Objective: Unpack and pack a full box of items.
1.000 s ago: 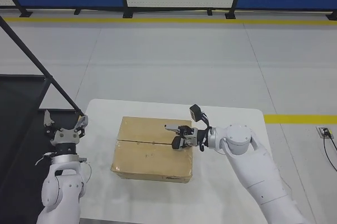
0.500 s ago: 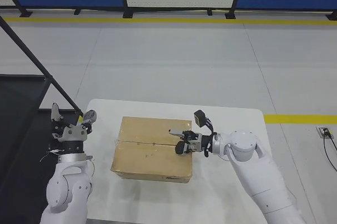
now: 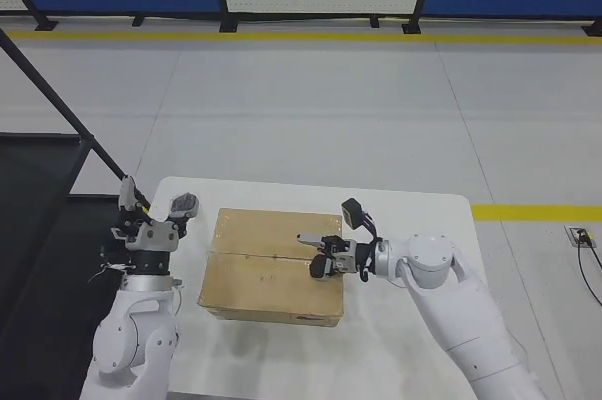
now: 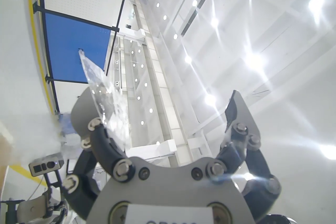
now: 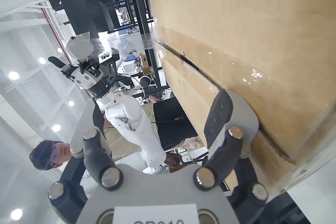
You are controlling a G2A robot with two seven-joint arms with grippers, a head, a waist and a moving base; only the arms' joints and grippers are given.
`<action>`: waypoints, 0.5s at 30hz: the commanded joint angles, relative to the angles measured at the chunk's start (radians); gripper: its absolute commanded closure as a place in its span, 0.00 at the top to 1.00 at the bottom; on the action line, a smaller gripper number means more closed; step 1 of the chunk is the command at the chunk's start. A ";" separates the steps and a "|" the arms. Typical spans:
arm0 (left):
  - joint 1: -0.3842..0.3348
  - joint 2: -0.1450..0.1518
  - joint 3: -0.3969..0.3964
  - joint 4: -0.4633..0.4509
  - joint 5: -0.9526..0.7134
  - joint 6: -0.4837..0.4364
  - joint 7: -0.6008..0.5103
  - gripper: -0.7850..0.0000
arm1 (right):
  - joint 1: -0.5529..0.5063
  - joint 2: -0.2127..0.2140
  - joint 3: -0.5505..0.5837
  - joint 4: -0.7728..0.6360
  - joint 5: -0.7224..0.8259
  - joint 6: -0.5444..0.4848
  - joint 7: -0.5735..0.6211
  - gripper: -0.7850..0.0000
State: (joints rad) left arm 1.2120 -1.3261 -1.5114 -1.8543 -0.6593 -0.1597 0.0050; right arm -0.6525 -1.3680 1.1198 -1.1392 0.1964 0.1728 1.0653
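Closed brown cardboard box (image 3: 271, 265) mid white table (image 3: 411, 215). R gripper (image 3: 316, 252) over box's right end, jaws wide apart, one pad (image 5: 219, 114) against box top by centre seam. L gripper (image 3: 157, 200) left of box, spread, grasping nothing; clear tape strip (image 4: 105, 96) stuck to one finger.

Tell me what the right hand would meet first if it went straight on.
Probably the cardboard box: the open right hand points low across its closed top, seemingly touching it beside the seam.

box (image 3: 273, 265): matt brown cardboard
seam tape (image 5: 252, 74): clear, glossy plastic
table (image 3: 421, 215): smooth, white
right gripper (image 5: 157, 104) pads (image 5: 218, 117): black ribbed rubber
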 commanded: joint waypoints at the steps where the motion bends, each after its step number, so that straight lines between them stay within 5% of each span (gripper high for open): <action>1: -0.011 -0.003 0.029 0.007 0.027 0.009 0.005 1.00 | -0.004 0.002 -0.001 -0.008 0.001 -0.001 -0.004 1.00; 15: -0.070 -0.025 0.197 0.125 0.148 0.036 0.016 1.00 | -0.050 0.018 0.016 -0.080 0.005 -0.018 -0.037 1.00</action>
State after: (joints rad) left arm 1.1401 -1.3498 -1.3235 -1.7319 -0.5178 -0.1229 0.0228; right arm -0.6962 -1.3519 1.1334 -1.2075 0.2009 0.1589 1.0317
